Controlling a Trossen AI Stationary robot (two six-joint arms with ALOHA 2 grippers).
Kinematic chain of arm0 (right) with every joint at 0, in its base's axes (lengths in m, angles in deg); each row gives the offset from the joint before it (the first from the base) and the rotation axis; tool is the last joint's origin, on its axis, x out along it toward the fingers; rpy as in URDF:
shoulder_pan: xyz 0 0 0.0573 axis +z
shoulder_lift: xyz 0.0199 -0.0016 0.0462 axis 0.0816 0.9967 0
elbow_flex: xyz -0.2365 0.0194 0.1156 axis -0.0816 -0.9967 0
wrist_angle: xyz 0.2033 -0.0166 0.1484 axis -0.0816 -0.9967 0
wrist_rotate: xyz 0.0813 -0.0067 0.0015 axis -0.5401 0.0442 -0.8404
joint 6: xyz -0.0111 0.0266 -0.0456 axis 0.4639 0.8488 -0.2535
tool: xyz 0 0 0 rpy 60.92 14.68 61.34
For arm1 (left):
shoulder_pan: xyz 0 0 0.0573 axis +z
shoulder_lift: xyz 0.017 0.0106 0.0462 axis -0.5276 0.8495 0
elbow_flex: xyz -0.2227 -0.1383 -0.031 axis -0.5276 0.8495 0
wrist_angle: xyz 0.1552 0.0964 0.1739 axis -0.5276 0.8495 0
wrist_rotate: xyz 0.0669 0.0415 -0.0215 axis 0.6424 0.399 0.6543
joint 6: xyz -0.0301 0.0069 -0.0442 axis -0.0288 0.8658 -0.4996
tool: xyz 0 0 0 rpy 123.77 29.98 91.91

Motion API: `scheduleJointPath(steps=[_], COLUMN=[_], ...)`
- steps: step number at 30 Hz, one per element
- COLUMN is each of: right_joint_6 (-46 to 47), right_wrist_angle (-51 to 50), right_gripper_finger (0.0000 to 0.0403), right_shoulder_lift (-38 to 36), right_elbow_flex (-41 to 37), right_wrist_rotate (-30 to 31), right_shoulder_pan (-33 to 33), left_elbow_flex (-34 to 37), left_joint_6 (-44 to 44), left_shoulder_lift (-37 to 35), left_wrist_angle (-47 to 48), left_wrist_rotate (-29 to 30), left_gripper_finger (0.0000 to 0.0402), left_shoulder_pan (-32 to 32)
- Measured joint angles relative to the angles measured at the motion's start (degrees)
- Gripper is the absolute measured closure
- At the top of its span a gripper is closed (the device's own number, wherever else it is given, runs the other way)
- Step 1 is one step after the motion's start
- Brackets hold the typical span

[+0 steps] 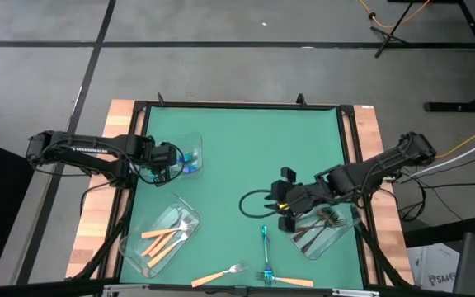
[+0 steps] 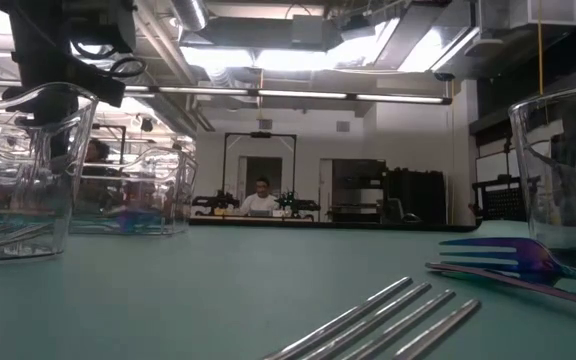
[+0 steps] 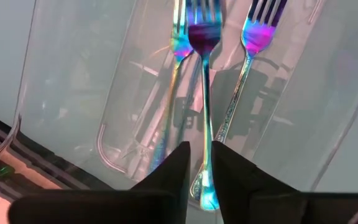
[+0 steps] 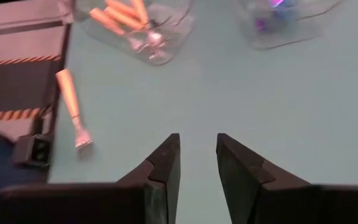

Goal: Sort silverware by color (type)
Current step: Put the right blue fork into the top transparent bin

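My left end effector [image 3: 197, 171] hangs over the clear plastic rectangular tray [image 1: 195, 140] at the left edge of the green tabletop [image 1: 246, 157]. Its fingers stand narrowly parted around the handle of a slim iridescent blue-teal fork [image 3: 205, 93]; whether they press on it, I can't tell. Two more blue-teal forks lie beside it in that tray.

My right end effector [image 4: 197, 162] sits at the right side, fingers apart with nothing between them, just beside a second clear tray [image 1: 324, 241] holding the dark grey-black forks [image 1: 316, 228].

Loose on the tabletop near the front edge: one blue-teal fork [image 1: 265, 243] and two orange-handled forks [image 1: 218, 275], the second [image 1: 287, 280] touching the blue one's end. A third clear tray [image 1: 130, 252] at front left carries more orange-handled forks [image 1: 165, 242].

I judge these forks light, rigid and slick, polished metal lying flat, so they will likely skate under a clumsy pinch. I'd take each across the mid-handle, where it's narrow and balanced, clear of the tines. Where the blue and orange forks touch, nudging one may drag the other.
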Motion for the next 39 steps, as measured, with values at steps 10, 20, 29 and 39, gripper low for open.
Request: scheduleJointPath(steps=[10, 20, 29, 39], right_joint_6=[8.1, 16.4, 26.7, 40.1], right_wrist_angle=[2.0, 7.2, 14.5, 15.6], right_gripper_finger=[0.0308, 0.0308, 0.0308, 0.0308], right_shoulder_lift=[0.8, 3.6, 10.8, 16.7], right_elbow_flex=[0.0, 0.0, 0.0, 0.0], right_wrist_rotate=[-0.1, 5.5, 6.4, 6.3], right_shoulder_pan=[6.7, 15.9, 20.5, 20.9], left_elbow_flex=[0.0, 0.0, 0.0, 0.0], left_joint_6=[-0.1, -0.1, -0.1, -0.1], left_shoulder_lift=[0.0, 0.0, 0.0, 0.0], left_wrist_angle=[-0.1, -0.1, 0.0, 0.0], left_wrist_rotate=[0.0, 0.0, 0.0, 0.0], left_gripper_finger=[0.0308, 0.0305, 0.0304, 0.0304], left_shoulder_pan=[0.0, 0.0, 0.0, 0.0])
